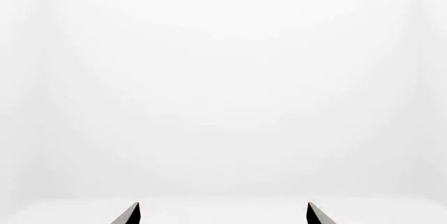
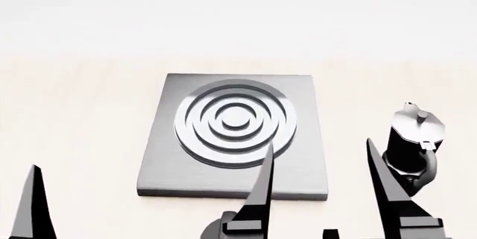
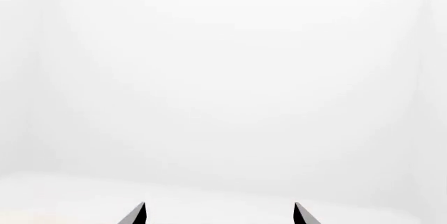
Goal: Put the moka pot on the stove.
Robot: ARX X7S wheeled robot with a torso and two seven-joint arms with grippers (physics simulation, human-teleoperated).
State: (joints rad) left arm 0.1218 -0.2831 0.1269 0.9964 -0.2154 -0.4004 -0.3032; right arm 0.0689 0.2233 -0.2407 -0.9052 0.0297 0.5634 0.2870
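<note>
Head view first, nearest edge: right claw [image 2: 319, 163] raised with its two dark fingers spread wide and holding nothing, one finger overlapping the stove's near right corner in the picture, the other rising just beside the moka pot [image 2: 414, 144]. Cannot tell from this angle whether that finger touches the pot or merely crosses in front of it; not yet poised to close around the pot's waist or body. At the far left edge, only one dark finger of the left claw [image 2: 33, 205] visible here; in the left wrist view, left claw tips well apart with blank white beyond, so likewise spread and empty, seemingly parked out of the way. Right wrist view much the same: two tips apart, pale counter and wall, no pot in frame. Farther out, moka pot upright on the pale counter [image 2: 67, 110], to the right of the stove [image 2: 171, 161] and clear of its edge, handle turned toward the robot, silver lid closed. Stove slab flat, ring burner bare, nothing standing between pot and burner. Task judged hardly begun: pot not yet grasped.
</note>
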